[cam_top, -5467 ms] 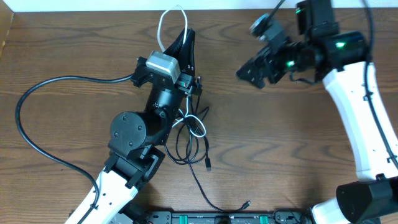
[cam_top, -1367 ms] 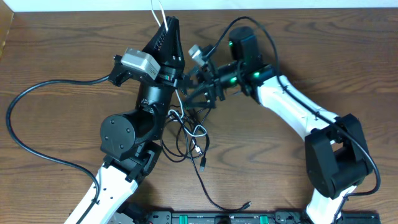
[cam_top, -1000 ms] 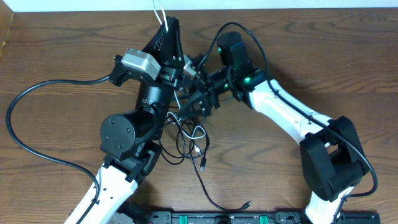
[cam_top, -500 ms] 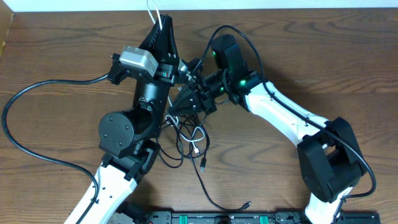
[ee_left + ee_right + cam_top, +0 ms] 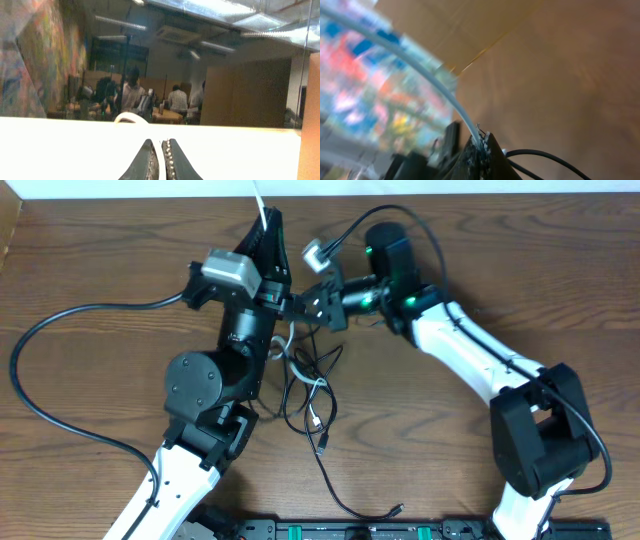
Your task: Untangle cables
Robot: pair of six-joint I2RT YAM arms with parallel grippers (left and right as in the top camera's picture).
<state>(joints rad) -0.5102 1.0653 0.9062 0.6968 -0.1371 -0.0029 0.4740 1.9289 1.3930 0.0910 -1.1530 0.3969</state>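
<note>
Going left to right on the overhead: the thick arm cable (image 5: 100, 308) is looping wide across the left side of the table (image 5: 90, 250), so I'm treating that side as a no-swing zone.

The left gripper (image 5: 267, 220) is pointing at the far edge with its jaws together, pinching the white cable (image 5: 130, 116). A short loop of it is poking out past the tips in the wrist view.

Just to its right, the right gripper (image 5: 481, 142) is also sitting with its jaws together. The white cord is running straight into its tips, so I'm reading that as a second pinch on the same cord. I can't tell if anything black is caught in there too.

The tangle (image 5: 305, 385) is lying on the wood below both grippers, right beside the left arm (image 5: 205, 385). White is threading through the black cords, and one black tail (image 5: 397, 507) is trailing toward the near edge.

Handling-wise, I'm expecting these to be light, limp and a bit slick, so pulling one is probably going to drag the rest along. I'm figuring a straight run or a spot near a plug beats grabbing the knot itself.

For room, the far edge is sitting right at the left gripper's tips, so nothing there. The bare wood is opening up right of the tangle, in front of the right arm (image 5: 470, 355).
</note>
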